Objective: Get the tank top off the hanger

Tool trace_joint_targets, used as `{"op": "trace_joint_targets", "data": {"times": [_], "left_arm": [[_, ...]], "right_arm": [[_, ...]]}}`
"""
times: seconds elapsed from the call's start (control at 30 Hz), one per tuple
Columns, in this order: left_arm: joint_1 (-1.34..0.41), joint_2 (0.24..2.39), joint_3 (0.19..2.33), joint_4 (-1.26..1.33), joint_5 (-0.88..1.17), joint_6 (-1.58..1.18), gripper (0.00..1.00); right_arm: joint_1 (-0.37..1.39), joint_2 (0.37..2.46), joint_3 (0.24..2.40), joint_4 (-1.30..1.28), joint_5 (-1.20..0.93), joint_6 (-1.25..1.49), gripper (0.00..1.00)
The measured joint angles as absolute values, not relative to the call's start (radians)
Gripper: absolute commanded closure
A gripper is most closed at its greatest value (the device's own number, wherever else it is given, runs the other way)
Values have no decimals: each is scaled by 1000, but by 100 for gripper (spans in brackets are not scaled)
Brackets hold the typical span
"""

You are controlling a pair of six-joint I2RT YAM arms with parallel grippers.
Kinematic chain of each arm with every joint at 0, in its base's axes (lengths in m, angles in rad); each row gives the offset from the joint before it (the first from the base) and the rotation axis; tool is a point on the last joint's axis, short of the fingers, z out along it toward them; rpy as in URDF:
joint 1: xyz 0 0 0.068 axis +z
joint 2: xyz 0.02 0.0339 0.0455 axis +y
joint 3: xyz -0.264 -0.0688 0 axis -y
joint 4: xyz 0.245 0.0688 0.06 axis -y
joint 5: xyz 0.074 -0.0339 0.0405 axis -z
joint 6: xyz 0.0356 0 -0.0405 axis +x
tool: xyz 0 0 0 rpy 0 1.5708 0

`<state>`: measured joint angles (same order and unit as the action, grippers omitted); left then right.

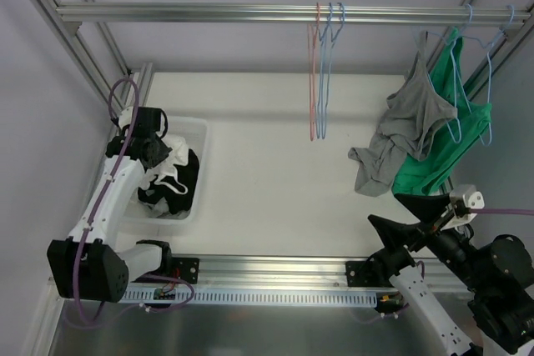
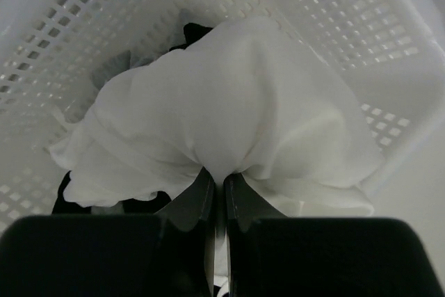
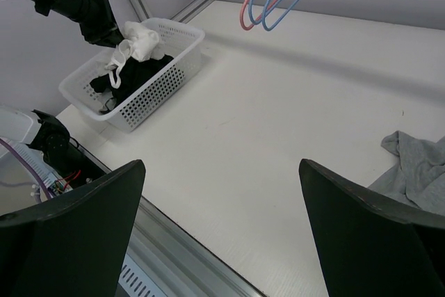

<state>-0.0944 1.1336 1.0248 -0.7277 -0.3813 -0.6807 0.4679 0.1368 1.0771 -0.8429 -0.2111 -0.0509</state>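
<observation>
Progress looks partial: left pincer (image 2: pixel 222 186) is clamped on a white top (image 2: pixel 236 102) over the basket (image 2: pixel 389 26) at the surface's (image 1: pixel 267 164) left edge. Grey top (image 1: pixel 413 122) and green top (image 1: pixel 438 156) hang from hangers (image 1: pixel 469 18) near the far right corner; right pincer (image 3: pixel 219 172) gapes wide, empty.

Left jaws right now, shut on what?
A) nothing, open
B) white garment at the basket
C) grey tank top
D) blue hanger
B: in the left wrist view the left gripper has its jaws shut on a fold of the white garment, with the perforated wall of the basket behind it.
</observation>
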Motion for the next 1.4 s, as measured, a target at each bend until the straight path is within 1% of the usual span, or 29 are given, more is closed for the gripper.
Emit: {"op": "trace_joint_targets", "data": {"times": [0.1,0.23,0.37,0.63,0.67,0.7,0.73,0.8,0.83,0.9,0.97,1.07,1.17,1.3,1.4], "left_arm": [[-32,1178,955,-664,-313,-707,100],[-24,1150,872,-624,-301,-750,100],[-6,1131,842,-601,-306,-778,100],[21,1174,802,-558,-318,-812,100],[21,1174,802,-557,-315,-808,95],[21,1171,804,-556,-312,-802,86],[21,1160,805,-558,-296,-788,56],[21,1117,815,-577,-276,-762,42],[21,1081,825,-590,-264,-755,28],[21,1000,865,-629,-248,-738,19],[21,914,924,-645,-239,-727,7],[22,820,1051,-690,-228,-693,1],[22,760,1142,-722,-188,-652,1],[22,682,1194,-756,21,-545,1],[21,617,1163,-766,191,-465,1]], "right_arm": [[468,137,1046,-836,-224,-41,0],[468,137,1009,-833,-234,-33,0],[468,137,976,-808,-251,-25,1],[468,138,948,-781,-271,-15,1],[468,139,948,-778,-271,-15,0],[468,141,949,-775,-271,-15,1],[468,146,955,-776,-271,-15,1],[468,162,975,-776,-270,-15,0],[468,175,994,-776,-268,-16,1],[468,203,1029,-784,-260,-19,1],[468,234,1061,-786,-244,-25,1],[468,281,1082,-796,-207,-39,1],[468,350,1114,-831,-123,-60,0],[468,505,1240,-884,44,-114,1],[468,654,1385,-916,186,-171,0]]}}
